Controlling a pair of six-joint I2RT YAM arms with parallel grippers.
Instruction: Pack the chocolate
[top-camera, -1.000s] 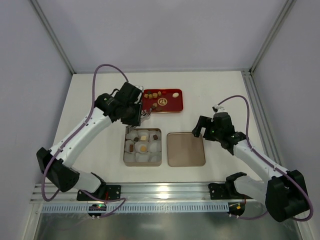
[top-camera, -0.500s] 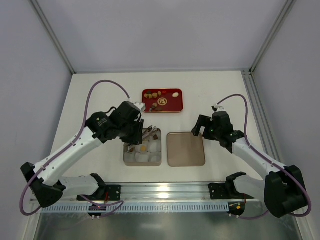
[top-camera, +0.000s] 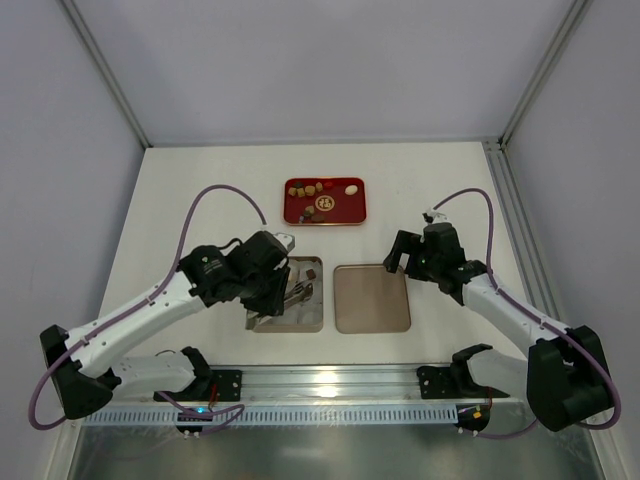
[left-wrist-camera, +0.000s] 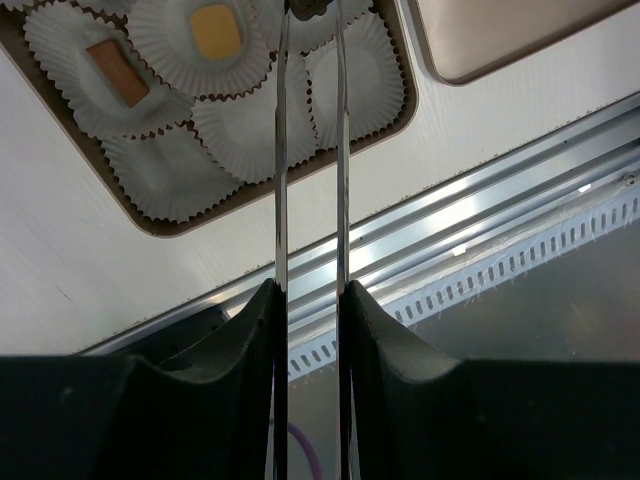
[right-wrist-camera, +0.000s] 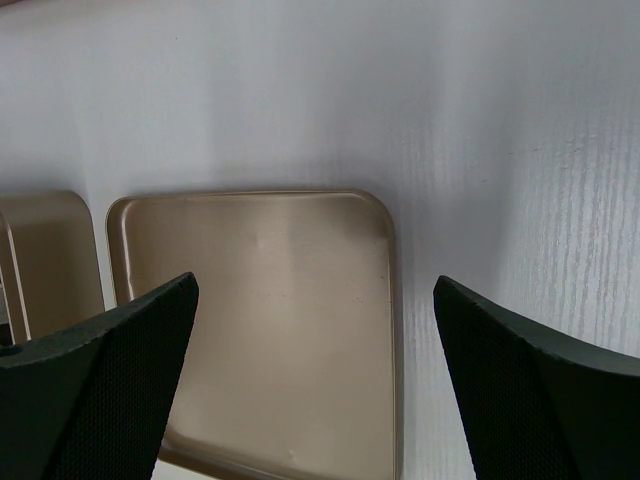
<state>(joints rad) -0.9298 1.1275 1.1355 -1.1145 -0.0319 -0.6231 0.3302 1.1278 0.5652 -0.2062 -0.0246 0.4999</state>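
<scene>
Left claw (left-wrist-camera: 310, 297) pinches tweezers (left-wrist-camera: 281, 150) whose tips grip a dark chocolate (left-wrist-camera: 305, 8) above paper cups (left-wrist-camera: 245, 125) in the tin (left-wrist-camera: 408, 85); right claw (right-wrist-camera: 315, 285) hangs spread over the lid (right-wrist-camera: 260, 260). Slack pressure could drop it beside its cup.

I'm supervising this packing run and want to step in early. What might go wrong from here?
1. The chocolate sits only at the very tips of the tweezers in the left gripper. It may slip and land in one of the paper cups that is already filled.
2. The cups crowd and overlap in the tin, so the thin tips could snag one and drag it out of place.
</scene>
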